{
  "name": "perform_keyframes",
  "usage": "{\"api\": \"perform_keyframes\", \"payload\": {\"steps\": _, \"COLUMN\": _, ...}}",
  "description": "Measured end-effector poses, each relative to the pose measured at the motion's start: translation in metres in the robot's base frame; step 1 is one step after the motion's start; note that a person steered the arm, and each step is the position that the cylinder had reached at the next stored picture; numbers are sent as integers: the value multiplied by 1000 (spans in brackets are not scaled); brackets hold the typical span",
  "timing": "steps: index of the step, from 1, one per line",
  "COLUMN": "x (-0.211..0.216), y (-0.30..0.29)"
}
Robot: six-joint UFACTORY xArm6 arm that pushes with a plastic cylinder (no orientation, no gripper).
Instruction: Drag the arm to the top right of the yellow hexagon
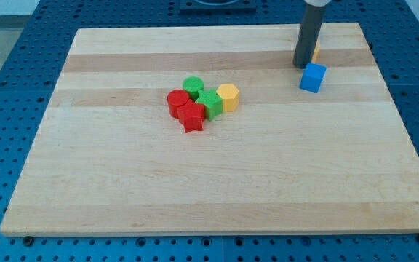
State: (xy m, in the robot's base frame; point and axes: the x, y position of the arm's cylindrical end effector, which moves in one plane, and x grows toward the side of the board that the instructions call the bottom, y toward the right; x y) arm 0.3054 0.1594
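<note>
The yellow hexagon (228, 96) sits near the board's middle, at the right end of a tight cluster. My tip (301, 66) is well to the view's right and a little above the hexagon, near the board's top right. It stands just above and left of a blue cube (312, 77). A small yellow block (316, 52) is mostly hidden behind the rod.
The cluster also holds a green cylinder (193, 86), a green block (209, 104), a red cylinder (177, 100) and a red star-shaped block (192, 118). The wooden board (209, 182) lies on a blue perforated table.
</note>
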Motion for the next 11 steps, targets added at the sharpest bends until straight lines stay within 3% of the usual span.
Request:
{"api": "perform_keyframes", "payload": {"steps": 2, "x": -20, "y": 7}}
{"api": "perform_keyframes", "payload": {"steps": 7, "x": -16, "y": -50}}
{"api": "perform_keyframes", "payload": {"steps": 8, "x": -6, "y": -81}}
{"api": "perform_keyframes", "payload": {"steps": 9, "x": 30, "y": -85}}
{"api": "perform_keyframes", "payload": {"steps": 10, "x": 61, "y": -83}}
{"api": "perform_keyframes", "payload": {"steps": 11, "x": 61, "y": -59}}
